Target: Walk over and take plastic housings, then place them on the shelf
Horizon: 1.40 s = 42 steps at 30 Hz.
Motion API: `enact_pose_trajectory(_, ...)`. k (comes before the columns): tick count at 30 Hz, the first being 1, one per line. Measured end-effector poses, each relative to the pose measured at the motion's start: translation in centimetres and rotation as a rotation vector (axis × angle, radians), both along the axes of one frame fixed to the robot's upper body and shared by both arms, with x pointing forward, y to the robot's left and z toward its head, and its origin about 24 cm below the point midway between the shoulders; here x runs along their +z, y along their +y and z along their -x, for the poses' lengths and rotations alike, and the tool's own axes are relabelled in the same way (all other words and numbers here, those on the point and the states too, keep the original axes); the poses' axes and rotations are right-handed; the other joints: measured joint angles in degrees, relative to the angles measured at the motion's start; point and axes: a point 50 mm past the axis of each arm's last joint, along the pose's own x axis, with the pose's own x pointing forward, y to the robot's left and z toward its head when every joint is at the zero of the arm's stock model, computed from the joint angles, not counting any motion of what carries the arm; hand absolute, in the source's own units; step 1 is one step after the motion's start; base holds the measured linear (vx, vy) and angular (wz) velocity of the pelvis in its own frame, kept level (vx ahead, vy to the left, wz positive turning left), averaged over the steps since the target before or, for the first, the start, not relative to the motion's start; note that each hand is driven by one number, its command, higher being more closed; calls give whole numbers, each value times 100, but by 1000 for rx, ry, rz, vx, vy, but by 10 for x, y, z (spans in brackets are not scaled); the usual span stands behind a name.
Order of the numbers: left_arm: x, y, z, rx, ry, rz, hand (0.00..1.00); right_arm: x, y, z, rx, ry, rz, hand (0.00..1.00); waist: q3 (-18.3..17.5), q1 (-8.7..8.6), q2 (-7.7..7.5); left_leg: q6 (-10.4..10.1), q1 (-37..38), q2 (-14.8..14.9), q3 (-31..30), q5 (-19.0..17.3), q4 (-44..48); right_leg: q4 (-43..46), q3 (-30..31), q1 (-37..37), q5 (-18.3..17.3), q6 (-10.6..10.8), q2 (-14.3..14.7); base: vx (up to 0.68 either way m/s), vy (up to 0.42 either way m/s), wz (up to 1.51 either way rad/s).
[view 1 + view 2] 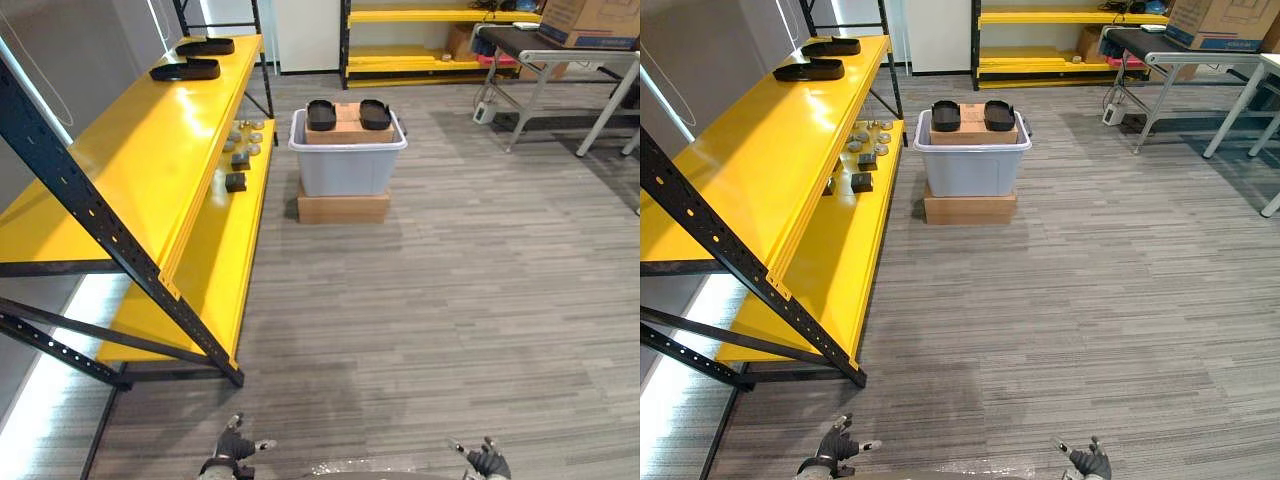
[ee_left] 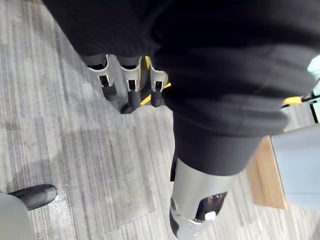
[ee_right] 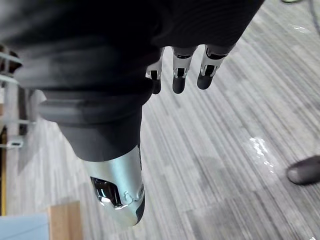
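A cardboard box point(image 1: 592, 20) sits on a table point(image 1: 513, 42).

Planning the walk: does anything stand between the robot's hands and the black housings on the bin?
Nothing visible. Open floor runs from the left hand and right hand to the black housings atop the grey bin; the yellow shelf stands aside, leftward.

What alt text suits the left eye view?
Two black plastic housings rest on a box in a grey bin beside a yellow shelf bearing two more. The left robot hand and right robot hand hang open below.
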Motion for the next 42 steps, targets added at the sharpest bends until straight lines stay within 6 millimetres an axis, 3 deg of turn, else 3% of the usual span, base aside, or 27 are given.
enact_pose_trajectory(6, 4, -1, -3, -15, -29, -8, 0, 1, 4, -4, 88, 10, 12, 0, 50, -61, 62, 0, 59, 4, 1, 0, -32, 9, -15, 41, -19, 9, 2, -51, -33, 0)
enact_pose_trajectory(24, 10, 0, -10, -3, -74, -2, 0, 9, 2, -19, 82, -42, 39, 0, 33, -75, 36, -1, -203, -16, -13, 0, -96, 4, -83, -244, -74, 85, -22, 4, -20, 1)
enact_pose_trajectory(27, 11, 0, -12, -1, -83, -3, 0, 10, 2, -23, 74, -53, 43, 0, 31, -68, 29, 52, -334, -37, 48, -142, 60, 47, -30, -344, -107, 95, -46, 33, 6, -10)
enact_pose_trajectory(29, 15, 1, -16, 9, -110, 0, 0, 12, 2, -28, 72, -67, 42, 0, 31, -59, 23, 94, -550, -69, 132, -395, 420, 340, 14, -532, -278, 148, -103, 43, 20, -15)
enact_pose_trajectory(30, 17, 1, -18, 10, -121, 1, 0, 13, 2, -32, 69, -77, 42, 0, 34, -68, 31, 134, -674, -100, 179, -604, 704, 698, 16, -692, -496, 294, -166, 54, 42, -15)
enact_pose_trajectory(31, 18, 0, -20, 9, -134, 2, 0, 13, 0, -32, 62, -75, 42, 0, 53, -61, 55, 194, -770, -121, 214, -904, 992, 1317, -29, -918, -734, 608, -242, 51, 52, -20)
enact_pose_trajectory(33, 18, 1, -20, 19, -135, 6, 0, 13, 1, -33, 56, -78, 36, 0, 76, -56, 108, 258, -716, -113, 225, -1051, 1100, 2143, -117, -1240, -791, 718, -279, 99, 59, -13)
enact_pose_trajectory(34, 20, 3, -23, 23, -142, -1, 0, 13, 2, -33, 46, -81, 25, 0, 143, -87, 158, 380, -511, -113, 184, -1121, 1113, 3338, -333, -1791, -862, 754, -385, 148, 48, 3)
enact_pose_trajectory(36, 22, 7, -28, 28, -155, -18, 0, 12, 1, -32, 40, -71, 21, 0, 171, -81, 206, 396, -375, -87, 178, -1176, 1108, 3622, -554, -2114, -1060, 537, -444, 226, 49, -3)
enact_pose_trajectory(38, 26, 11, -37, 26, -179, -29, 0, 13, 0, -36, 44, -77, 26, 0, 243, -142, 241, 361, -155, 41, 107, -1262, 1082, 3243, -817, -2404, -1140, 446, -378, 381, 13, 17)
enact_pose_trajectory(39, 29, 11, -44, 28, -197, -27, 0, 16, -3, -40, 51, -84, 36, 0, 335, -217, 378, 332, -37, 166, 6, -1286, 987, 2835, -860, -2596, -1055, 345, -232, 370, -32, 39)
enact_pose_trajectory(40, 30, 11, -47, 27, -206, -26, 0, 17, -4, -42, 55, -89, 45, 0, 350, -270, 395, 306, 23, 234, -48, -1298, 928, 2599, -863, -2704, -949, 301, -173, 394, -58, 47)
enact_pose_trajectory(42, 33, 10, -58, 25, -225, -30, 0, 21, -10, -46, 51, -97, 70, 0, 459, -360, 337, 29, 311, 302, -137, -1403, 813, 1621, -726, -2983, -153, 249, -104, 458, -95, 50)
